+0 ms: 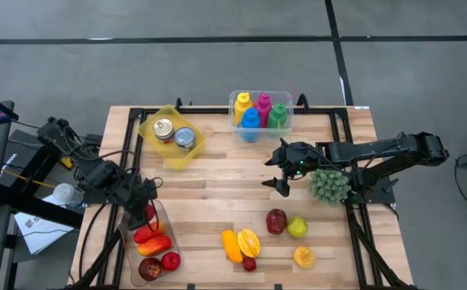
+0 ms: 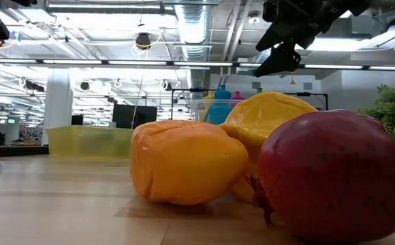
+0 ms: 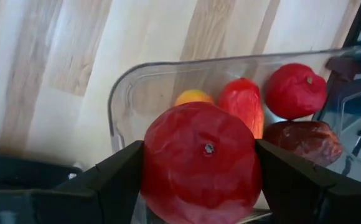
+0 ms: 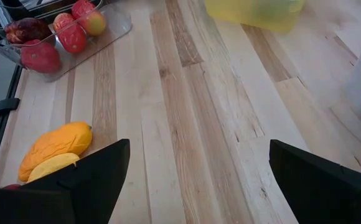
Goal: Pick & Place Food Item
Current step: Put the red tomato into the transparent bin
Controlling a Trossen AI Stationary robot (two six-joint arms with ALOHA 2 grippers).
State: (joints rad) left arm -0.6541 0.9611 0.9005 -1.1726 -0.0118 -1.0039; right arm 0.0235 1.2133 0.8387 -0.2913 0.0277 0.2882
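Note:
My left gripper (image 1: 145, 211) is shut on a round red fruit (image 3: 200, 163) over the far end of a clear plastic tray (image 3: 121, 106) at the table's near left. Lying in the tray are a red pepper (image 3: 243, 106), a red apple (image 3: 295, 90), a dark red fruit (image 3: 308, 140) and a small orange piece (image 3: 193, 96). My right gripper (image 1: 279, 171) hangs open above the middle right of the table with nothing between its fingers. My left gripper pinches the red fruit by two opposite sides (image 3: 152, 168) between its two fingers (image 3: 115, 180), the small stem mark facing the camera. The fingers come steeply from above. The fruit sits over the tray's far end; whether it touches the tray's floor I cannot tell.
Loose fruits lie at the near middle: a pomegranate (image 1: 276, 220), a green fruit (image 1: 297, 227), an orange mango (image 1: 232, 244) and yellow pieces (image 1: 303, 256). A yellow bin with cans (image 1: 171, 135), a clear box of coloured bottles (image 1: 260, 113) and a green bunch (image 1: 328, 185) stand farther back.

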